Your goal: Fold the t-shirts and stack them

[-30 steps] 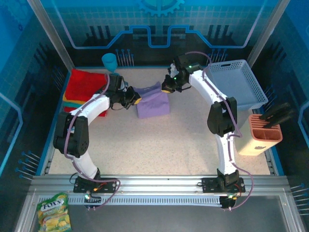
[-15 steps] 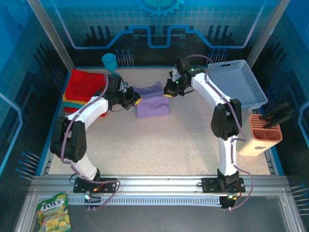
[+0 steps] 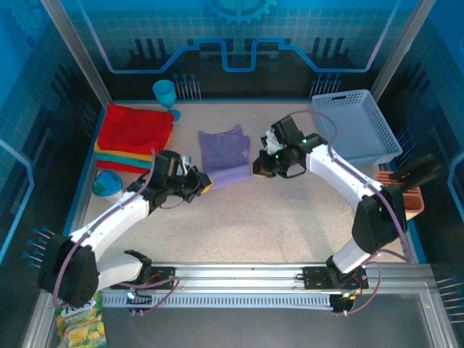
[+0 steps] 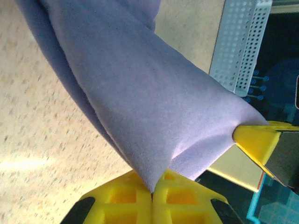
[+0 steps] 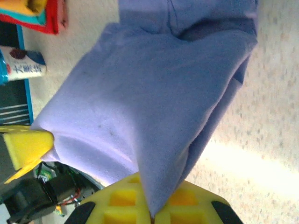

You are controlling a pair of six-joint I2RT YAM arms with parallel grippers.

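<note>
Lavender tee (image 3: 223,148) pinched btwn L end effector (image 3: 206,185), R end effector (image 3: 257,167).

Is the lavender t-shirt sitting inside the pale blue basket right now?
No, the lavender t-shirt lies on the tabletop, left of the pale blue basket.

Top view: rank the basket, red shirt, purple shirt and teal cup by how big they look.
1. basket
2. red shirt
3. purple shirt, close to the red one, so this order is unsure
4. teal cup, clearly smallest

Left end effector (image 3: 206,186) and right end effector (image 3: 257,169) pulled lavender t-shirt (image 3: 223,150) nearer.
</note>
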